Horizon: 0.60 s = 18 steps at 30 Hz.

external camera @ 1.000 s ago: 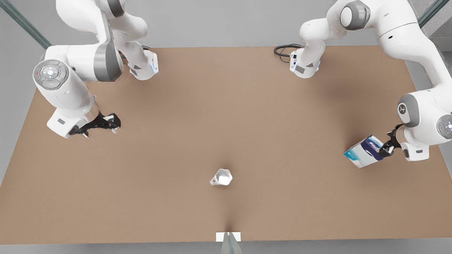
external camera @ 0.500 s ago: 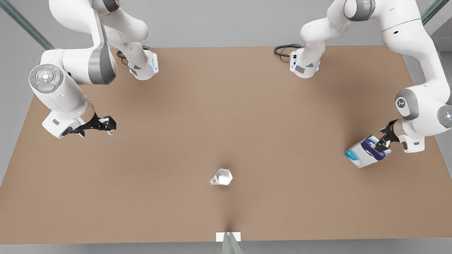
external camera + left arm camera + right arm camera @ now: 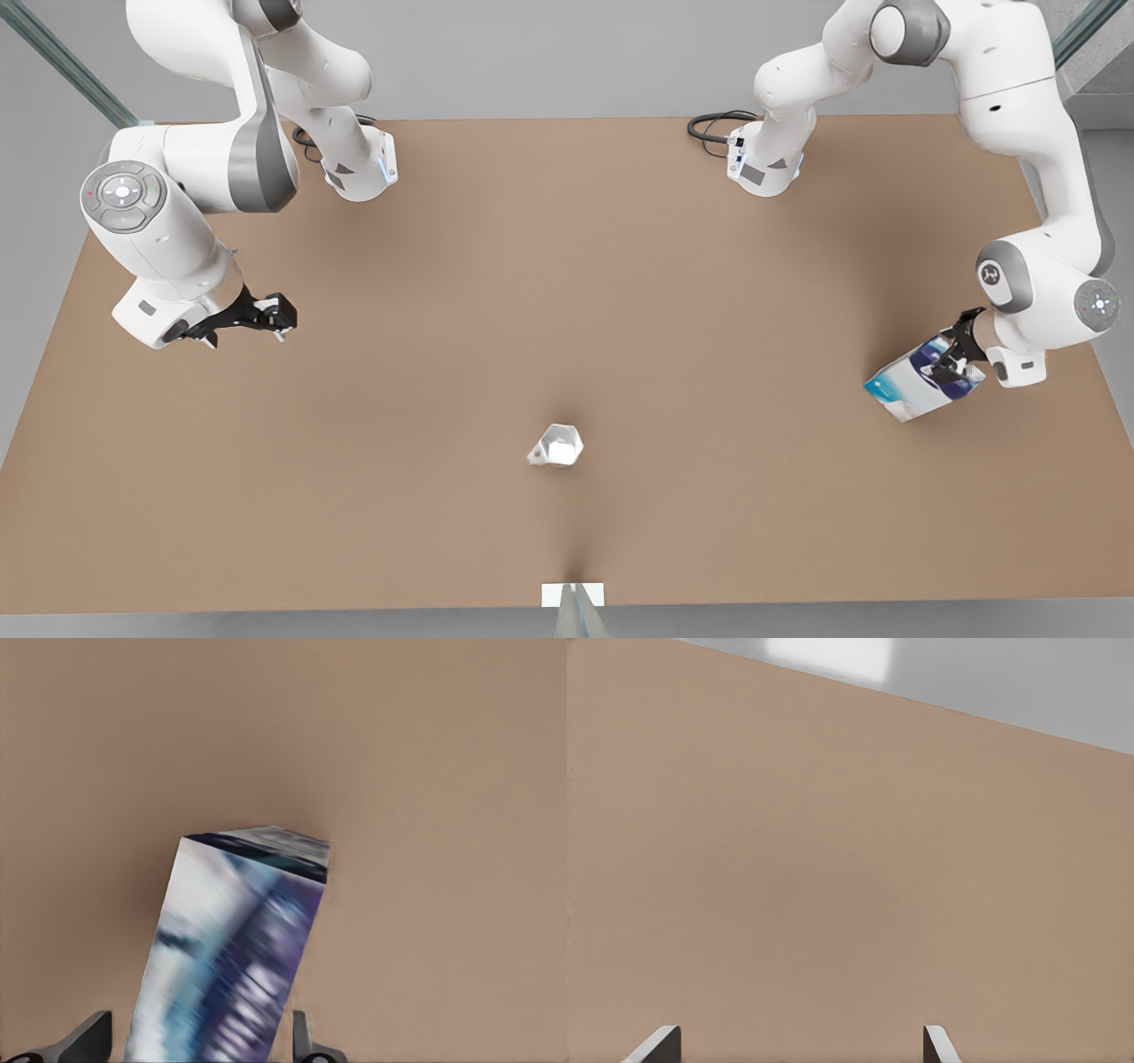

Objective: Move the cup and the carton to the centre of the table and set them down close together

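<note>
The left gripper (image 3: 946,365) is seen at the front view's right, its fingers (image 3: 89,1038) spread to either side of the carton (image 3: 912,383) with gaps left, so nothing is clamped. The carton's long axis is pointed away from this gripper toward the desk's middle; a white box with a navy band and teal corner is shown, its far end tilted. The cup (image 3: 556,445), pale grey and faceted, is found well apart, toward the desk's (image 3: 567,266) near edge, rim up. The right gripper (image 3: 270,315) is held released above bare matte brown desk at the front view's left, waiting, far from both things.
</note>
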Tool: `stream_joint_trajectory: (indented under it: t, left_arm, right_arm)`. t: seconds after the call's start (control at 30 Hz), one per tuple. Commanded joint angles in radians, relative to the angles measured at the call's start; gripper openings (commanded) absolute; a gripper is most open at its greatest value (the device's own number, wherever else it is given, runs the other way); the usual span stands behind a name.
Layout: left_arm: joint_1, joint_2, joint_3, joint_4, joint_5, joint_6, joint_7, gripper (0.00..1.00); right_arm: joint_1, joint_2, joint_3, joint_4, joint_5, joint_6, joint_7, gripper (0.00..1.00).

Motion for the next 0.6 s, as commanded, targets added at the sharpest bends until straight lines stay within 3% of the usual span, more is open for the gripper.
stream_joint_trajectory:
  t: [0.0,0.43,0.47,0.57]
  left_arm:
    - [0.000,0.005,0.000,-0.001,0.004,0.007,0.000,0.99]
    - [-0.009,0.044,0.000,0.008,0.004,0.050,0.003,0.98]
    - [-0.014,0.042,0.000,0.008,0.004,0.048,0.003,0.92]
    - [-0.018,0.039,0.000,0.008,0.004,0.048,0.014,0.49]
  right_arm:
    - [0.000,0.000,-0.001,0.000,0.000,0.000,0.000,1.00]
    - [-0.005,0.001,0.000,0.000,0.000,0.003,0.000,1.00]
    - [-0.003,0.001,0.000,0.000,0.000,0.003,0.000,1.00]
    - [-0.002,0.001,0.000,0.000,0.000,0.002,0.000,1.00]
